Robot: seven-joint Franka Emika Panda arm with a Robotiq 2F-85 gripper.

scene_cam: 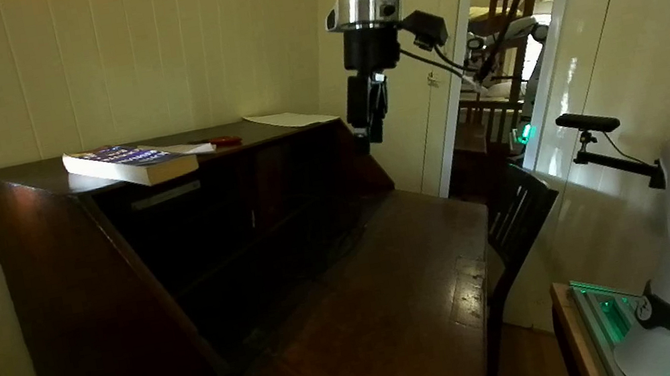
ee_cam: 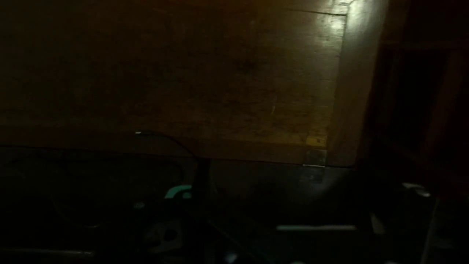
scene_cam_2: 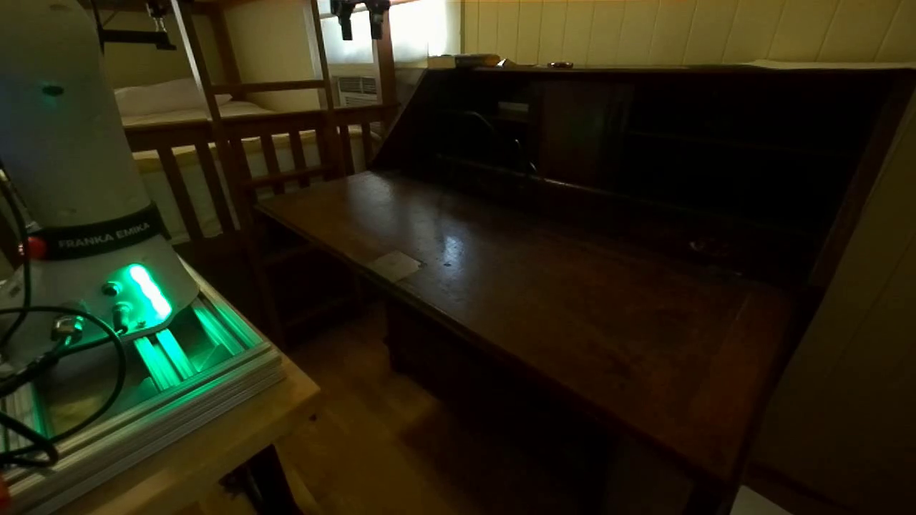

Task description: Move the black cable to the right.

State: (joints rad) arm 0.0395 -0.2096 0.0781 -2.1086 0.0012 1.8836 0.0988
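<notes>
The black cable (ee_cam: 165, 135) shows in the wrist view as a thin cord with a small silver tip, lying over the inner edge of the desktop. More of it curves faintly in the dark strip below. In an exterior view faint dark curves, likely the cable (scene_cam: 344, 245), lie along the back of the brown desktop (scene_cam: 392, 287). My gripper (scene_cam: 369, 139) points down, high above the desk and apart from the cable. An exterior view shows its two fingers apart with nothing between them (scene_cam_2: 362, 34). In the wrist view the fingers are too dark to make out clearly.
The desk's upper shelf (scene_cam: 33, 176) carries a book (scene_cam: 168, 169), a red item (scene_cam: 225, 141) and a paper sheet (scene_cam: 289, 118). Dark cubbyholes open under the shelf. A dark chair (scene_cam: 520, 218) stands beside the desk. A wooden bunk bed (scene_cam_2: 286, 121) stands behind it.
</notes>
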